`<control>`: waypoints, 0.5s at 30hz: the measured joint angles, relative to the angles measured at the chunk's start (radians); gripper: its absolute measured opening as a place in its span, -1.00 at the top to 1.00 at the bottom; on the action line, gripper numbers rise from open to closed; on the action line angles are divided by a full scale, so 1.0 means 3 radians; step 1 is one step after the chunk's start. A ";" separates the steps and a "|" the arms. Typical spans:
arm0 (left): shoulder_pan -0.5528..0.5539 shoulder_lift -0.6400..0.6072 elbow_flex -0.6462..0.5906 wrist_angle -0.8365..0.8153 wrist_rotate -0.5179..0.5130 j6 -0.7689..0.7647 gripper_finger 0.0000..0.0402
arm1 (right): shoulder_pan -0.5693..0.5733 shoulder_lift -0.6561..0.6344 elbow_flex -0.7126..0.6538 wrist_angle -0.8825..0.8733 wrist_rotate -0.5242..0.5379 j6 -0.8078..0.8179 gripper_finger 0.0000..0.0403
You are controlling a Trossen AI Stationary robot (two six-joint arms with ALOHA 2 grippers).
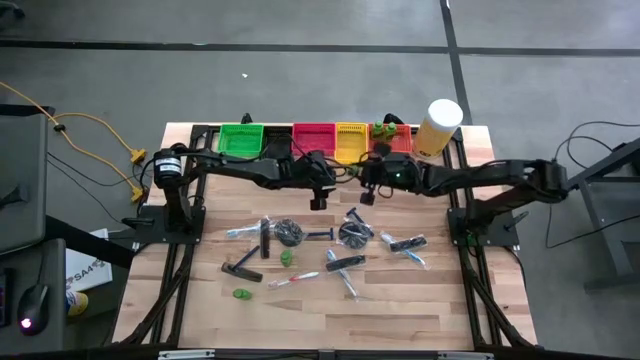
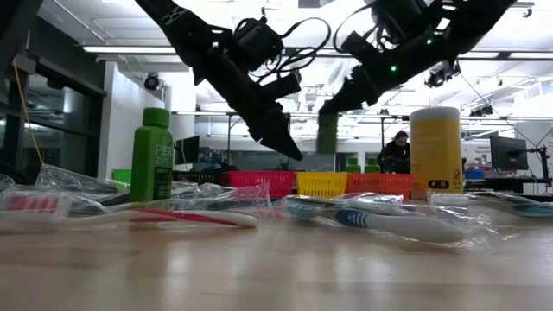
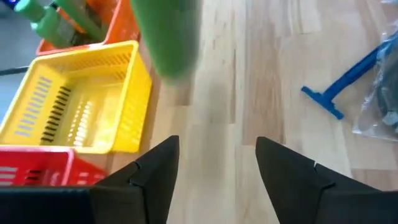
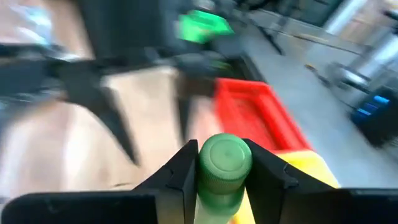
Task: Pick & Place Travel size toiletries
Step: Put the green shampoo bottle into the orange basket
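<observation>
Right pincer (image 4: 224, 180): closed on a little green bottle (image 4: 222, 168), its ribbed cap showing between the two dark fingers; held in the air above the surface (image 1: 330, 320), near the row of bins at the far edge. In the low view the bottle (image 2: 327, 131) hangs clear of the wood, over the yellow bin (image 2: 321, 184).

Left pincer (image 3: 217, 168): open, nothing between its fingers, raised above the surface just beside the right pincer (the held bottle shows blurred in the left wrist view, over the wood next to the yellow bin (image 3: 74, 106)).

Bins, far edge: green bin, black bin, red bin (image 1: 313, 135), yellow, then orange bin (image 1: 385, 132), side by side; the orange one holds green bottles. A pale-yellow cylinder (image 1: 438, 127) with white lid stands just beside the orange bin.

Items lying on the surface, mid-area, loosely scattered:
- two dark round discs (image 1: 289, 234), well apart;
- black combs (image 1: 241, 270), one toward the left arm's side;
- a blue razor (image 3: 339, 87) by a clear-wrapped piece;
- wrapped toothbrushes (image 2: 393, 223), blue-and-white and pink-and-white;
- two small green bottles (image 1: 242, 294).

One green bottle (image 2: 152, 155) looms upright close to the low camera.
</observation>
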 joint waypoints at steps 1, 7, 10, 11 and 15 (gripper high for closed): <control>0.0001 -0.0009 0.0000 -0.0062 -0.0011 -0.0021 -0.05 | -0.0041 -0.0075 0.0000 -0.0092 0.0102 0.0031 0.53; 0.0002 -0.0046 -0.0001 -0.0267 -0.0020 -0.0075 0.04 | -0.0462 -0.0450 0.0000 -0.0653 0.0493 0.0501 0.53; 0.0002 -0.0046 -0.0002 -0.0282 -0.0020 -0.0077 0.09 | -0.0731 -0.0479 0.0000 -0.0826 0.0659 0.0728 0.53; 0.0002 -0.0046 -0.0002 -0.0288 -0.0020 -0.0078 0.11 | -0.0819 -0.0479 0.0000 -0.0862 0.0681 0.0800 0.53; 0.0002 -0.0046 -0.0003 -0.0308 -0.0021 -0.0121 0.17 | -0.1113 -0.0475 -0.0071 -0.0923 0.0776 0.1077 0.53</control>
